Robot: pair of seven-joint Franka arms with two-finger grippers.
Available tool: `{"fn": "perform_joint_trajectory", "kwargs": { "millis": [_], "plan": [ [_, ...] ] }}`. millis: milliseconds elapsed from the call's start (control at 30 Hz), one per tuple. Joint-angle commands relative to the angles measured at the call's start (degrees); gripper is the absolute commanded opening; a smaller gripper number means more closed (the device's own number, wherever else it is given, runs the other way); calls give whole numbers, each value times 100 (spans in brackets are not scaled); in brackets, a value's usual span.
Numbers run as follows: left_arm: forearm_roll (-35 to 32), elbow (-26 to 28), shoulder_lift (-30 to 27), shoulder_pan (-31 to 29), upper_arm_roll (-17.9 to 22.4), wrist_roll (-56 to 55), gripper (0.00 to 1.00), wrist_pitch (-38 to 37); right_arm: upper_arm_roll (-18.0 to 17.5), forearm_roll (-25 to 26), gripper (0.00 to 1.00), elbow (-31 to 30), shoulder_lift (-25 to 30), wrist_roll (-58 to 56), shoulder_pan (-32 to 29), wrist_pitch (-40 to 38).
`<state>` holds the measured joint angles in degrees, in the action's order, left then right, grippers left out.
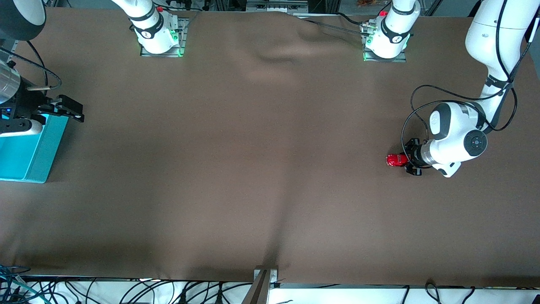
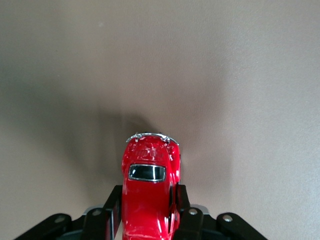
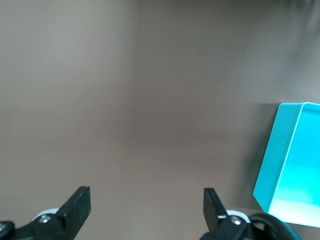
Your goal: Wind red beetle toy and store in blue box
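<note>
The red beetle toy (image 1: 395, 160) is toward the left arm's end of the table, low at the brown cloth. I cannot tell if its wheels touch. My left gripper (image 1: 404, 160) points nearly straight down and is shut on the toy's sides. In the left wrist view the toy (image 2: 150, 192) sticks out between the black fingers (image 2: 114, 212), its dark window up. The blue box (image 1: 40, 150) stands at the right arm's end of the table. My right gripper (image 1: 63, 109) hangs open over the cloth beside the box's corner. The right wrist view shows that gripper (image 3: 146, 197) holding nothing and the box wall (image 3: 280, 155) beside it.
A brown cloth (image 1: 236, 169) covers the table, with wrinkles near the arm bases (image 1: 160, 40) and a fold toward the front edge. A metal bracket (image 1: 265, 278) sits at the front edge. Cables hang below it.
</note>
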<state>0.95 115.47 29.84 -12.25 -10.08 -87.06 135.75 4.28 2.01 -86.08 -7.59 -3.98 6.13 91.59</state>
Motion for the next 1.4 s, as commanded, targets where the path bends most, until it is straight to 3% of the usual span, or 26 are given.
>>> {"fn": "perform_joint_trajectory", "kwargs": {
  "millis": [0, 100, 167, 267, 334, 434, 534, 1034, 1101, 1134, 1368],
  "plan": [
    [-192, -200, 224, -155, -3, 102, 5, 39, -15, -43, 100, 73, 12, 47, 2, -80],
    [-192, -270, 207, -146, -3, 75, 16, 39, -24, -52, 100, 73, 30, 47, 2, -89],
    [-192, -305, 198, -164, -3, 75, 36, 21, -32, -43, 100, 73, 30, 47, 2, -89],
    [-192, -323, 172, -172, -3, 75, 46, 21, -138, -8, 100, 73, 30, 56, -7, -89],
    [-192, -323, 154, -172, -3, 75, 64, 21, -155, 1, 100, 73, 38, 56, -7, -89],
    [-200, -323, 145, -172, -3, 75, 77, 21, -155, -8, 100, 73, 38, 56, -7, -89],
    [-200, -323, 119, -164, -3, 75, 97, 21, -155, -8, 100, 73, 38, 56, 2, -89],
    [-200, -349, 127, -129, -21, 5, 100, -31, -155, -8, 100, 73, 38, 56, -7, -89],
    [-192, -341, 180, -93, -29, -100, 98, -23, -155, -8, 100, 73, 38, 56, -7, -89],
    [-192, -349, 198, -102, -29, -144, 92, -31, -164, -8, 100, 73, 38, 56, -7, -89],
    [-165, -332, 224, -102, -29, -171, 2, -31, -156, -8, 100, 73, 38, 56, -7, -89]
  ]
}}
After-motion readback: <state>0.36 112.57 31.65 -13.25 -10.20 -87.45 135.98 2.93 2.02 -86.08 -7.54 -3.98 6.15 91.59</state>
